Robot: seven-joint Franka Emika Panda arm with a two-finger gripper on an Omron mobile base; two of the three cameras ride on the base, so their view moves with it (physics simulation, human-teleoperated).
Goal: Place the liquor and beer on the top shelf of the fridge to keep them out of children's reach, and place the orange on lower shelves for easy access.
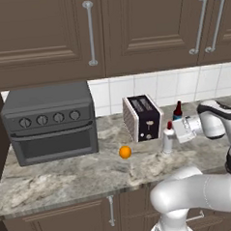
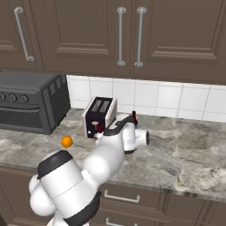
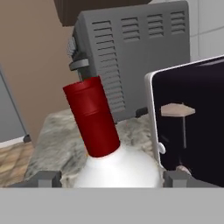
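While the fingers [image 3: 112, 178] stand parted on either side of the liquor [image 3: 105, 144], apparently not yet clenched on it, the bottle stands upright on the tabletop [image 1: 68, 178] beside the toaster [image 1: 142, 117], ready for lifting. Farther off the orange [image 1: 125, 152] lies loose to the right of the toaster oven [image 1: 50, 122].

We see countertop [image 1: 58, 181] as polished veined grey stone. Cabinets [image 1: 44, 34] matt brown wood, handles [image 1: 90, 32] brushed metal. Toaster oven [image 1: 50, 124] matt dark grey metal. Toaster [image 1: 143, 118] glossy black face, white sides. Liquor [image 3: 109, 148] smooth white body, satin red cap. Backsplash [image 1: 154, 88] glossy white tile.
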